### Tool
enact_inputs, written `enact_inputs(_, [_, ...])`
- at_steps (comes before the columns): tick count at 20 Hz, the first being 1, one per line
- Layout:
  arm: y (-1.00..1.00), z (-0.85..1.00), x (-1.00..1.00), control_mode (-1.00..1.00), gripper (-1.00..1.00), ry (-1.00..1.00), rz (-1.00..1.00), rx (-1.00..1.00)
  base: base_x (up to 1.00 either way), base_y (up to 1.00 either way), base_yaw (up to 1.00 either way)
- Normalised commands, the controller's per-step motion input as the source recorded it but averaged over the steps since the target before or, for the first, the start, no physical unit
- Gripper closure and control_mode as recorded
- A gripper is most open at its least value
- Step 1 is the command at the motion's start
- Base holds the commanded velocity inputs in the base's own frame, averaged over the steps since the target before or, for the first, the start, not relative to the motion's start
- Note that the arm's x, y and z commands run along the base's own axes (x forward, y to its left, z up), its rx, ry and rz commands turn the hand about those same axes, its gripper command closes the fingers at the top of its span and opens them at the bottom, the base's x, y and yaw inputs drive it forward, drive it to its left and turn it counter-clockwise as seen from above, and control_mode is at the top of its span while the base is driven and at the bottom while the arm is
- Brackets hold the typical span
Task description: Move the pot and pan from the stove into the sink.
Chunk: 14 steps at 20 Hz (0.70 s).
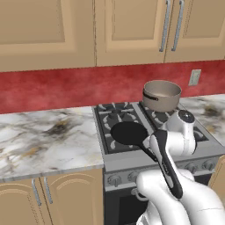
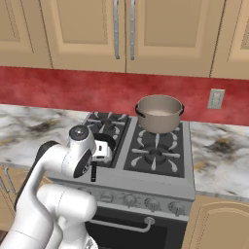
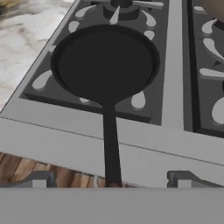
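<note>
- The bench (image 1: 44, 136), marbled and pale, runs along the red wall either side of the stove, with wooden cupboards (image 1: 48, 30) above it.
- The stove (image 1: 127, 160) stands between the two stretches of bench, its black grates on top and a row of round knobs along the front edge.
- The robot's white arm (image 2: 58, 160) rises in front of the stove and bends over its near left corner.
- The pot (image 2: 159, 113) sits on the back right burner, close to the wall. It looks open at the top from here, with no lid that I can make out.
- The pan (image 3: 105, 61) lies flat on the front left burner, its long thin handle (image 3: 110, 144) reaching out past the stove's front edge toward the robot.
- The end effector (image 3: 110, 181) hovers just off the tip of that handle, fingers spread wide with the handle lined up between them, gripping nothing.
- By my reckoning the job has hardly begun: pot and pan both rest on the stove, neither lifted. The step in hand looks like reaching for the pan's handle. After that come carrying the pan over, then coming back for the pot.
</note>
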Motion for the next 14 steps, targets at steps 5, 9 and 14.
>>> enact_inputs(5, [0.12,-0.30,0.11,-1.00,-1.00,-0.02,0.00,-0.06,0.00,0.00,0.00])
enact_inputs(9, [0.10,-0.38,0.03,-1.00,-1.00,-0.01,0.00,-0.08,0.00,0.00,0.00])
enact_inputs(14, [0.03,-0.49,0.00,-1.00,-1.00,-0.03,0.00,-0.05,0.00,0.00,0.00])
